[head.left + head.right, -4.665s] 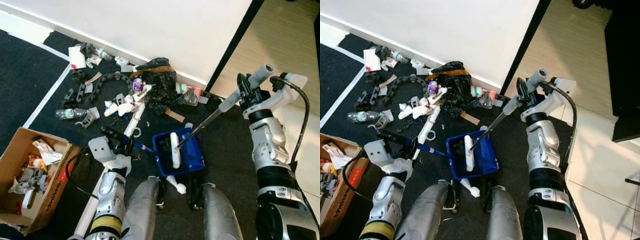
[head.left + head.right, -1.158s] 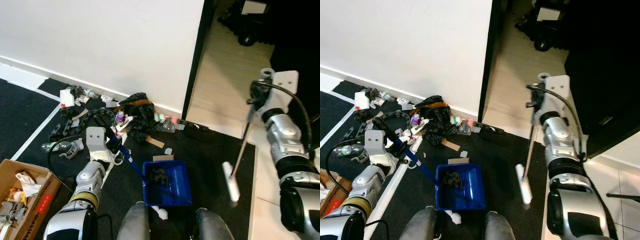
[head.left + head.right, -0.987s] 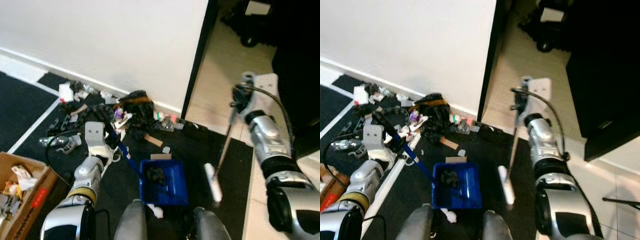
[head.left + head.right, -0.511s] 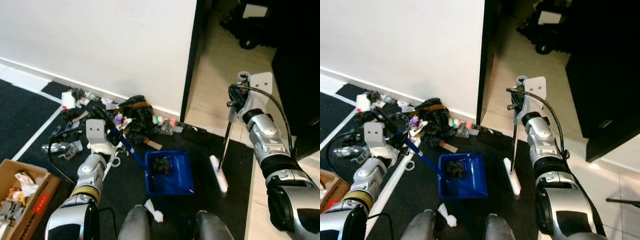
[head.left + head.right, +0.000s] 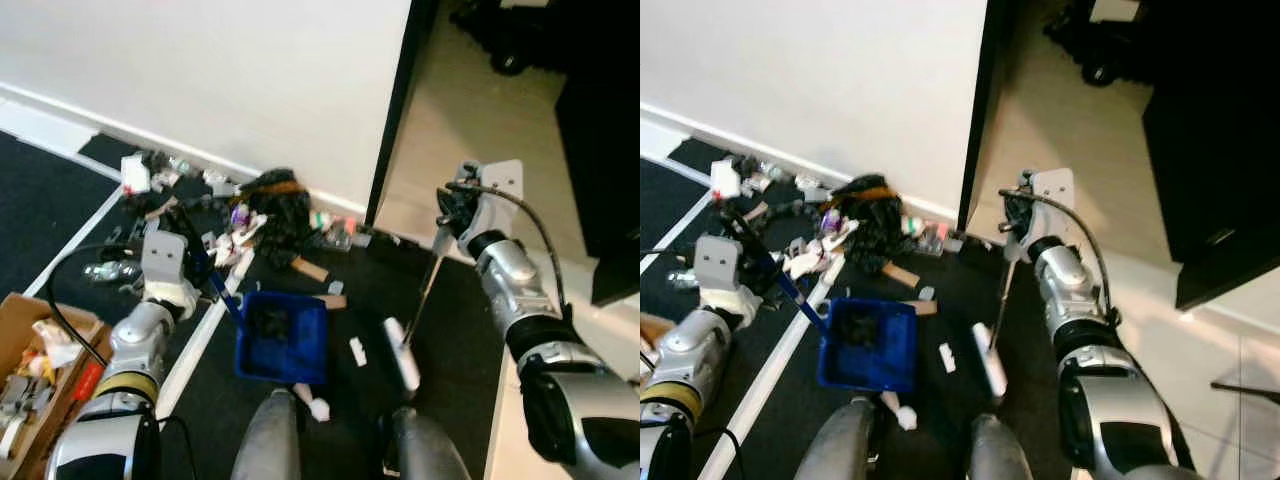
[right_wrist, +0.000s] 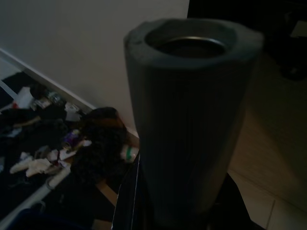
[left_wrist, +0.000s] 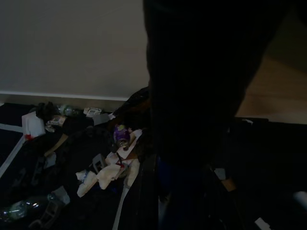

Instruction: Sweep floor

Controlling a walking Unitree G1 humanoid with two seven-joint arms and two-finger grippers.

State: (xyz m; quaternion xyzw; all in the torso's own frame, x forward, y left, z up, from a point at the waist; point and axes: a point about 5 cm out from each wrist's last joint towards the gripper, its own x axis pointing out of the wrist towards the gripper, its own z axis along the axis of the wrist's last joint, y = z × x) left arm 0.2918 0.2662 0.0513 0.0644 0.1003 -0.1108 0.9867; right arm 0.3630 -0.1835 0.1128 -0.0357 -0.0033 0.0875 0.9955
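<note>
Right claw (image 5: pixel 447 215) grips broom (image 5: pixel 404 367), head now nearer the feet; left claw (image 5: pixel 200 272) holds dustpan (image 5: pixel 283 337), shifted left.

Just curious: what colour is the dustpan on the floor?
Blue; the dustpan shows best in the left eye view.

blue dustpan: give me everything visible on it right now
The dustpan is a blue, plastic-looking rectangular tray with raised walls, lying flat on the dark carpet just ahead of the robot's legs. A dark clump of debris sits inside it. A blue handle rises at a slant from its left side toward the left gripper, which holds it. A white scrap lies apart on its right, and the white broom head lies further right, not touching.
</note>
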